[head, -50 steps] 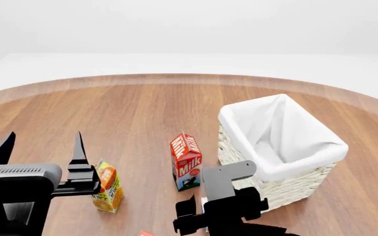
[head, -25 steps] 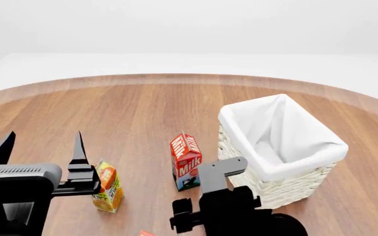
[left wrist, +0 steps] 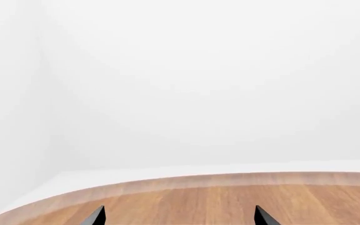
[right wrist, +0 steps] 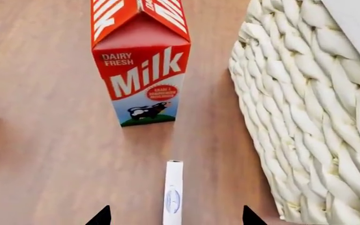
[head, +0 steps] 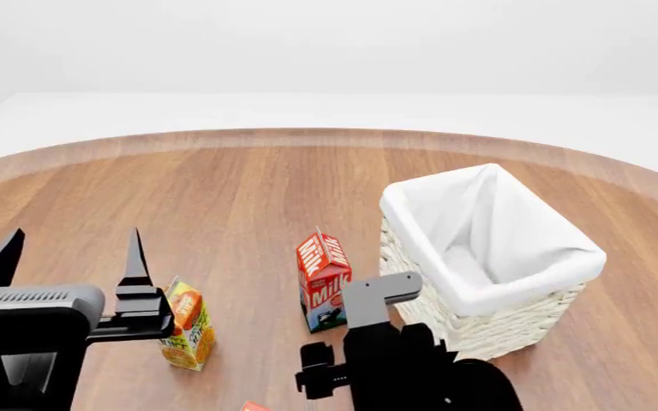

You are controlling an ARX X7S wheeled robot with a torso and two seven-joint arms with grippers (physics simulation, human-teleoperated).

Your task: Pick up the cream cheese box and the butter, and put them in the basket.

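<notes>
Two black fingertips of my left gripper [left wrist: 178,216] spread wide over wooden table [left wrist: 230,201]. Head view: white wicker basket [head: 483,295], cloth-lined, nothing visible inside. Right wrist: red "Dairy Fresh Milk" carton [right wrist: 141,61]; thin white cream cheese box [right wrist: 173,192] on edge between my right gripper's [right wrist: 173,218] parted tips.

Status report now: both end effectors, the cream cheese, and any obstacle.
Left end effector open, empty, idle. Right end effector open over cream cheese box, not gripped. Milk carton and basket stand close on either side.
</notes>
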